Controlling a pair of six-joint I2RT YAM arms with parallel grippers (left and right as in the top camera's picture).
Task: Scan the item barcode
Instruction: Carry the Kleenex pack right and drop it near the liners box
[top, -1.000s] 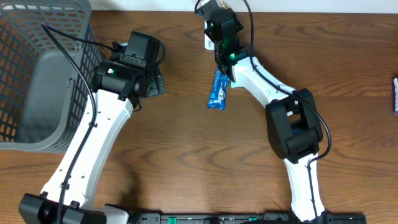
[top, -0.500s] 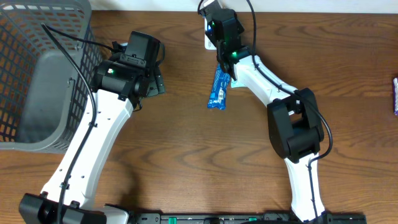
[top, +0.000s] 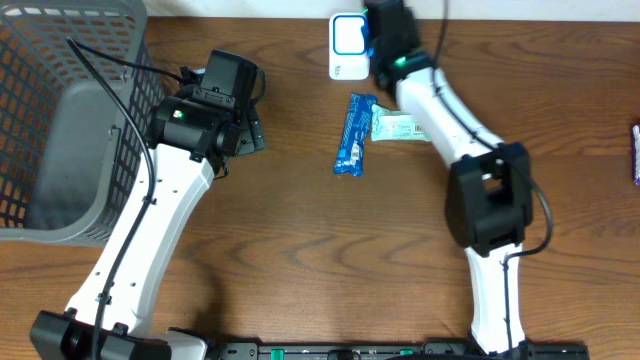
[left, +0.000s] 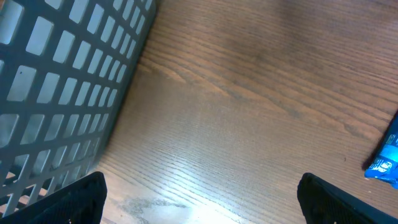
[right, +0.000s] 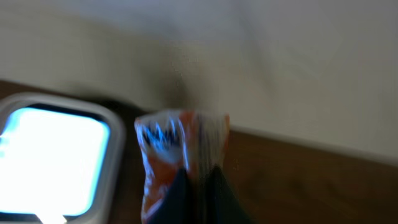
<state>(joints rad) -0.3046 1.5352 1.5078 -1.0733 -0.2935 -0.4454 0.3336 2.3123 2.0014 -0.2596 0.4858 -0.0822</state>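
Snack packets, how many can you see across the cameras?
4. A blue packet lies mid-table, a pale green one beside it, a purple one at the right edge, and an orange one pinched in the right gripper by the scanner. More may be hidden.

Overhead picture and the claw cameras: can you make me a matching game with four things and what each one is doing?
Things:
1 scanner
2 blue packet
3 left claw
4 right claw

What it is doing:
A wide open, empty
B pinching an orange packet
C screen glowing
D lying flat on the table

Pairs: 1-C, 2-D, 3-A, 4-B
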